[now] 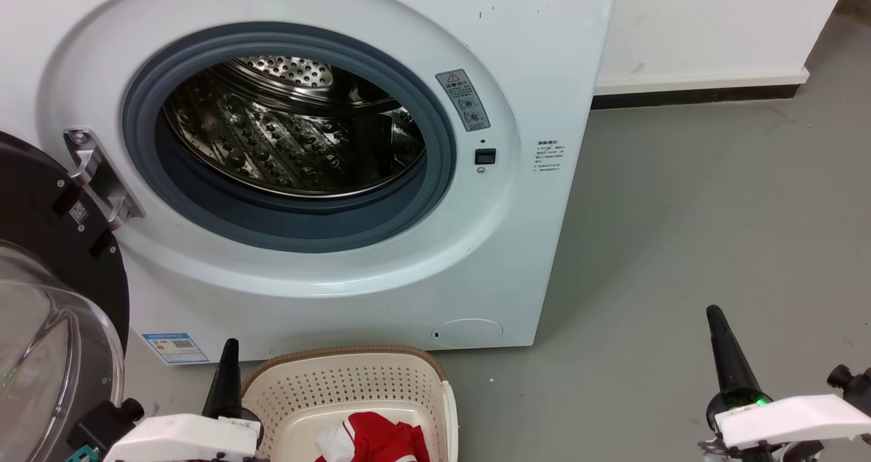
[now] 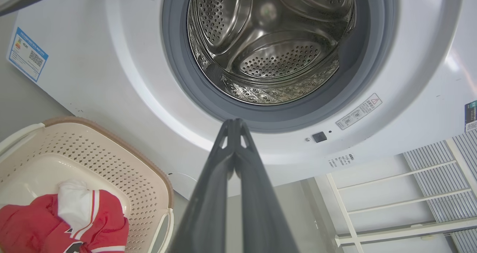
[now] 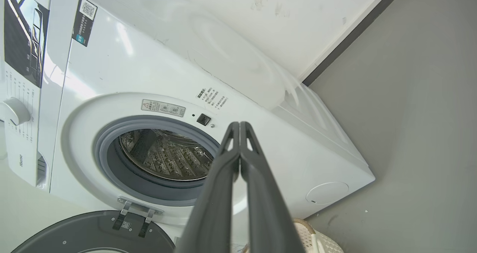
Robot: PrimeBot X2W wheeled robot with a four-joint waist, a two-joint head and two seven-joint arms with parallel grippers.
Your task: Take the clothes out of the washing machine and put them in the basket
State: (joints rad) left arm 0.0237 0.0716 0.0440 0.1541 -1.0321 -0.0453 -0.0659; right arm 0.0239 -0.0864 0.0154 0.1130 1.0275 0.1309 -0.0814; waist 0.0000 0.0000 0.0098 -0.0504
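Observation:
The white washing machine (image 1: 517,258) stands ahead with its door (image 1: 47,299) swung open to the left. Its steel drum (image 1: 292,128) holds no fabric that I can see. The cream basket (image 1: 354,380) sits on the floor before the machine, with the red and white clothes (image 1: 374,441) lying in it. In the left wrist view the clothes (image 2: 63,223) rest in the basket (image 2: 141,186) at lower left. My left gripper (image 1: 230,345) is shut and empty beside the basket's left rim. My right gripper (image 1: 714,311) is shut and empty over the floor, well right of the basket.
Grey floor (image 1: 714,210) spreads to the right of the machine up to a white wall with a dark skirting (image 1: 694,94). The open glass-domed door stands close to my left arm. A white rack (image 2: 410,193) appears in the left wrist view at lower right.

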